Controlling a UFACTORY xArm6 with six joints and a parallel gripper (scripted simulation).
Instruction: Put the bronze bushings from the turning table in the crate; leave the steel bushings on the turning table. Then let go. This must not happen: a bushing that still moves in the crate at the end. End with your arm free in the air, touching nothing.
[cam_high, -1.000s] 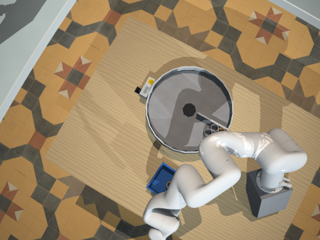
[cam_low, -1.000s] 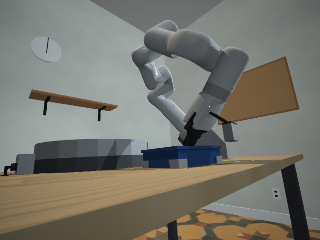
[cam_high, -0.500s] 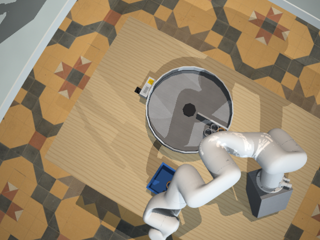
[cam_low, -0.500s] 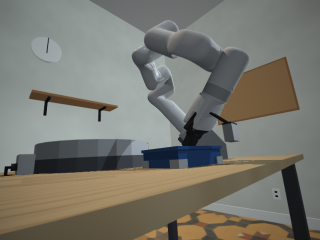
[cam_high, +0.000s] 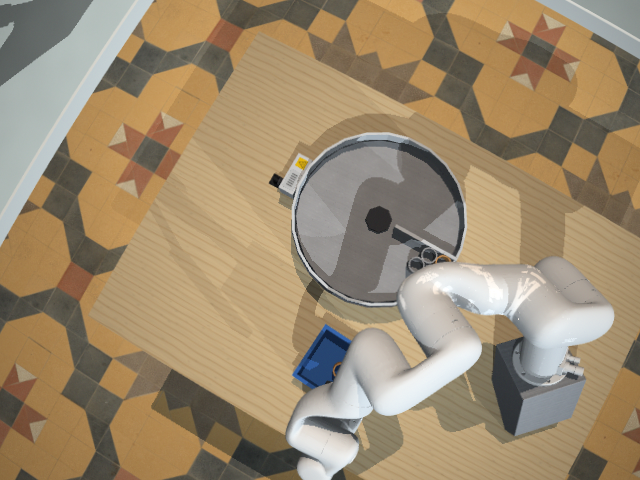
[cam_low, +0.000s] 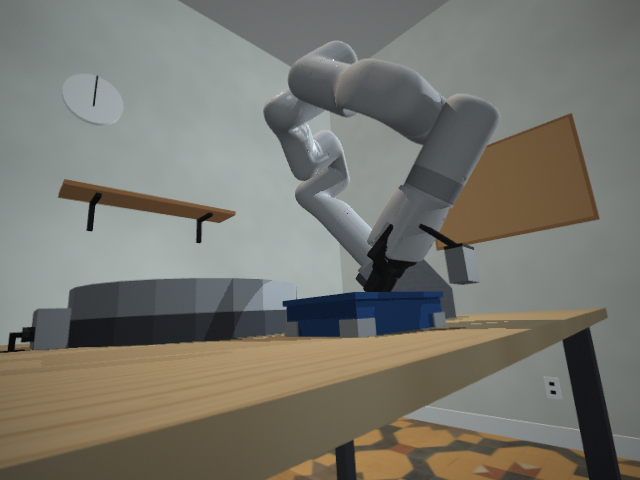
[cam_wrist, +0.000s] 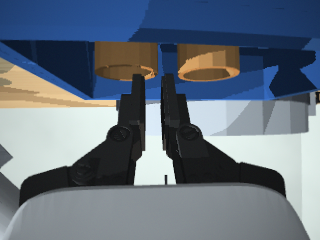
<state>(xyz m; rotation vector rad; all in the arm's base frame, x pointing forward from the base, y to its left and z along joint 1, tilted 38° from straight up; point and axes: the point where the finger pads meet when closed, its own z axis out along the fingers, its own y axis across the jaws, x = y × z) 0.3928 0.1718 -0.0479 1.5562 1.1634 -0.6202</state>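
Observation:
The blue crate (cam_high: 310, 350) (cam_low: 330, 314) (cam_wrist: 225, 20) holds two bronze bushings, a left one (cam_wrist: 117, 56) and a right one (cam_wrist: 207, 56) in the wrist view. My gripper (cam_low: 378, 289) (cam_wrist: 153, 91) points down at the crate, its fingers slightly apart and open. The left fingertip overlaps the left bushing's rim, and the gap lies between the bushings. The arm hides the gripper in the top view. On the turning table (cam_high: 320, 206) (cam_low: 155, 298), two steel bushings, one (cam_high: 429, 248) beside the other (cam_high: 409, 264), stand near a bronze bushing (cam_high: 443, 256), partly hidden by my arm.
A straight bar (cam_high: 426, 241) crosses the turning table from near its dark hub (cam_high: 378, 219) to the raised rim, beside the bushings. A grey box with a warning label (cam_high: 294, 175) sits at the turning table's outer wall. The arm's base block (cam_high: 550, 408) stands right of the crate.

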